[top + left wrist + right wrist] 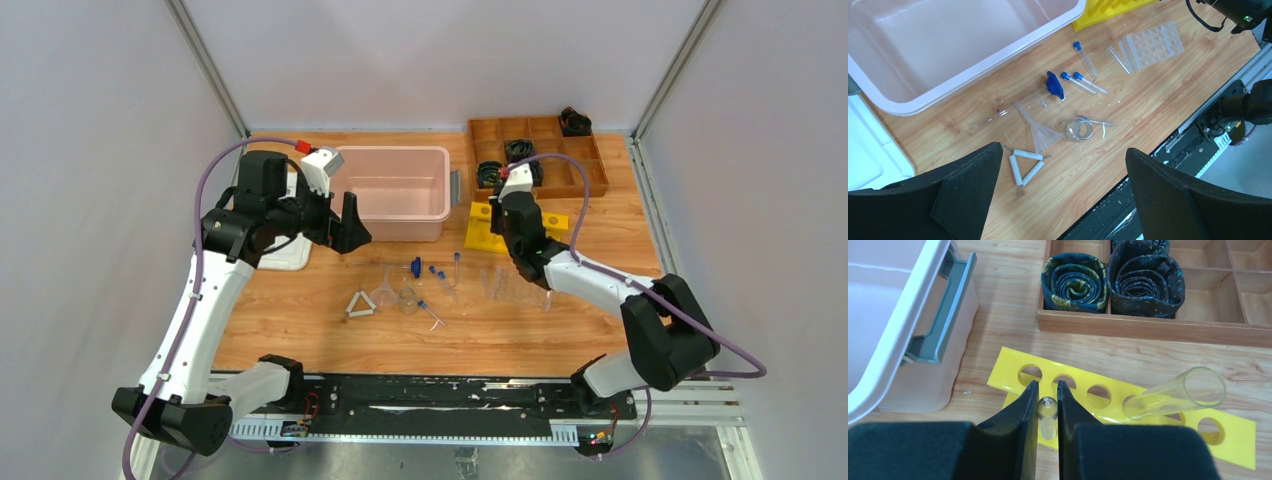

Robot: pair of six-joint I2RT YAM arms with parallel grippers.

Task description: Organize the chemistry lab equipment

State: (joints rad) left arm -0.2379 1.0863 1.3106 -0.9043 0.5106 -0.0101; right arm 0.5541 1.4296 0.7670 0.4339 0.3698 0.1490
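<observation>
Your right jaws are clamped on a small clear tube (1047, 415), just above the end holes of the yellow rack (1080, 382). Your left jaws are wide open, holding nothing. The funnel (1040, 132), jar (1078, 129) and triangle (1024, 165) lie on the counter (300, 320), left of that rack.

Table (300, 320): wood-grain, smooth, low sheen. Bin (395, 180) at 12 o'clock: pink plastic, glossy. Tray (1148, 325) at 1 o'clock: plain matt wood. Rolls (1075, 282) in it: patterned cloth. Yellow rack (1082, 388): glossy plastic. Tube (1047, 412) in right claw (1047, 385): clear, shiny. Claw faces: matt black.
</observation>
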